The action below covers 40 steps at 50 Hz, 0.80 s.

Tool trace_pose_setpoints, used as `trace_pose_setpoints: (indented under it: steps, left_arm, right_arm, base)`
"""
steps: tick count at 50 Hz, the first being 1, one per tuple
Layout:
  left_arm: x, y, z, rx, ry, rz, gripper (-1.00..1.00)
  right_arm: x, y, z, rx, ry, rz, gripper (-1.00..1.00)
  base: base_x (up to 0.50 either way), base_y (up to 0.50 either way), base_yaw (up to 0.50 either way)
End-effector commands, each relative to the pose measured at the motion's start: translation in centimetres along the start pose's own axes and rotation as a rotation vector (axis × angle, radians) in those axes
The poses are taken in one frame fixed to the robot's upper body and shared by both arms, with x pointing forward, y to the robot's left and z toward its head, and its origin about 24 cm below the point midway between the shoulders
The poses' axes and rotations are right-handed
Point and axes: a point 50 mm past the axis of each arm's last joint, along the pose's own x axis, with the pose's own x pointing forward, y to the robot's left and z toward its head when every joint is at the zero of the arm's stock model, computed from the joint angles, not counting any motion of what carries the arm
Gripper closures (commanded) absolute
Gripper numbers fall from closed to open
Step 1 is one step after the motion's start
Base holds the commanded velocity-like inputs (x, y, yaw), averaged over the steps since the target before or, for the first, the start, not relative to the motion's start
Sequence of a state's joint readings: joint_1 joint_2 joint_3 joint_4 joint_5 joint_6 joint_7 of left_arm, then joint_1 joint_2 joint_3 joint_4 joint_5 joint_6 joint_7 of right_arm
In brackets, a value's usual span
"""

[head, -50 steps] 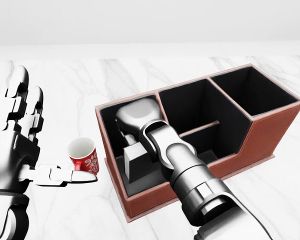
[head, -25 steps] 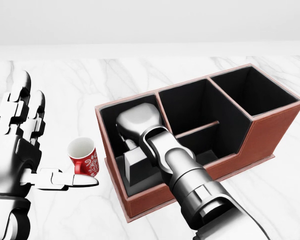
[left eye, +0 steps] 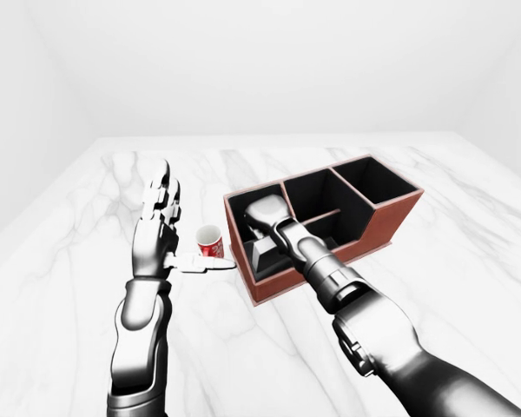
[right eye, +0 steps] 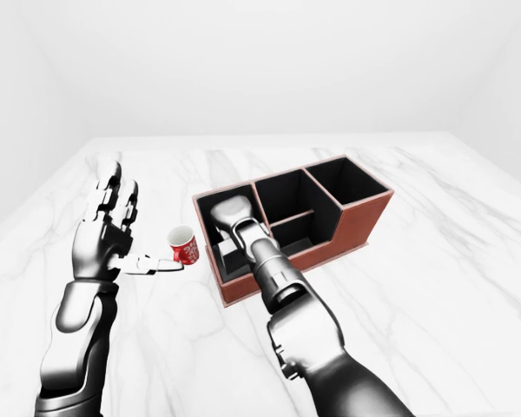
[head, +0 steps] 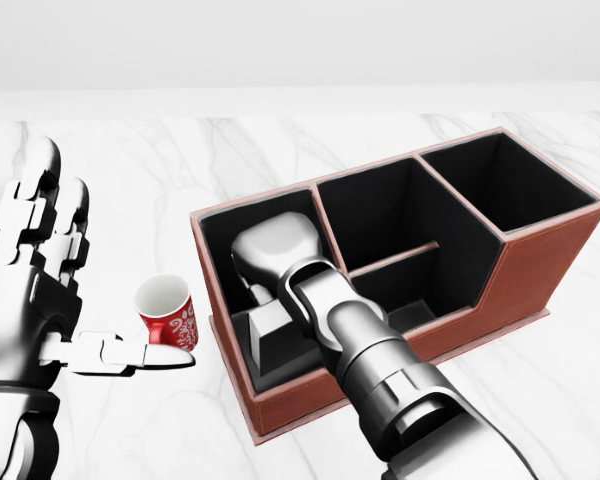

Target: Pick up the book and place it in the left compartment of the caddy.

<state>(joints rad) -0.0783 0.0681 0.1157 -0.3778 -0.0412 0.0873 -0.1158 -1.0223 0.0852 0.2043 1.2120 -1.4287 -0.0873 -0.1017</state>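
Book (head: 273, 325) (no readable title) stands in caddy's (head: 540, 265) left compartment under right hand (head: 275, 250), grip unclear; left hand (head: 40, 290) open.

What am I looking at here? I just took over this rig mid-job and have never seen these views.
All three pictures come from cameras on a humanoid robot's head, looking down over its own arms at a white marble table. The two wider pictures are its left and right eyes; the head view is closer. A brown caddy with black compartments sits on the table. The right hand reaches down into the caddy's left compartment, where a grey book stands; whether the fingers grip it is hidden. The left hand is open, fingers up, thumb stretched toward a red and white cup standing left of the caddy.
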Motion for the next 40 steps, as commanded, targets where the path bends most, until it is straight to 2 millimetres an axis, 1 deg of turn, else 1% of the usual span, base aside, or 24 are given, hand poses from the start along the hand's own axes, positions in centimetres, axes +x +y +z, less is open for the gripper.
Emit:
trace_pose_setpoints:
  steps: [1, 13, 20, 26, 40]
  left_arm:
    - [0.14, 0.07, 0.06, 0.0, -0.004, 0.001, -1.0]
    - [-0.05, -0.11, -0.02, -0.001, 0.001, 0.0, -1.0]
    - [-0.21, -0.17, 0.0, -0.002, 0.002, 0.002, -1.0]
    - [-0.32, -0.16, 0.0, -0.002, 0.003, 0.001, -1.0]
    - [-0.22, -0.02, 0.05, -0.001, 0.0, 0.001, -1.0]
  right_arm:
    - [0.06, -0.36, -0.03, -0.006, 0.001, -0.04, 0.97]
    - [-0.05, 0.02, -0.16, -0.014, 0.004, -0.036, 0.77]
    - [-0.11, 0.22, -0.15, -0.015, 0.003, -0.036, 0.73]
    - [-0.11, 0.19, -0.07, -0.018, 0.001, -0.04, 0.6]
    - [-0.05, -0.07, 0.07, -0.021, -0.003, -0.047, 0.4]
  base:
    - [0.0, 0.0, 0.0]
    - [0.0, 0.0, 0.0]
    - [0.0, 0.0, 0.0]
    - [0.0, 0.0, 0.0]
    - [0.0, 0.0, 0.0]
